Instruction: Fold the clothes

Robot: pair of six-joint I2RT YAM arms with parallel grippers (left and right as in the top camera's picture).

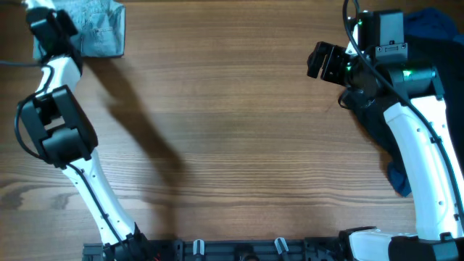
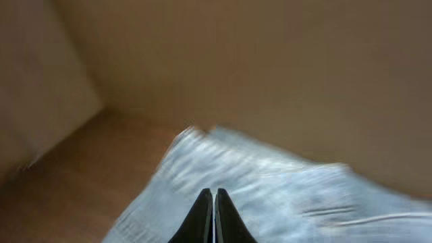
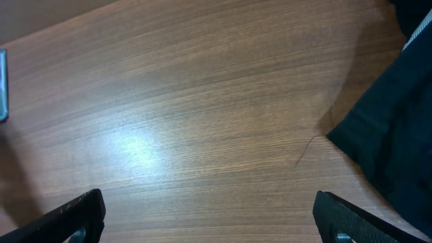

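Note:
The clothes are a light-blue denim garment lying in a compact bundle at the table's far left corner. In the left wrist view the denim fills the lower frame, blurred. My left gripper hovers over the bundle's left part. Its jaws are shut tip to tip, and no cloth shows between them. My right gripper is at the far right over bare wood. There its fingers stand wide open with nothing between them.
A black garment lies crumpled under and beside my right arm, and its edge shows at the right of the right wrist view. Dark blue cloth sits in the far right corner. A beige wall rises just behind the denim.

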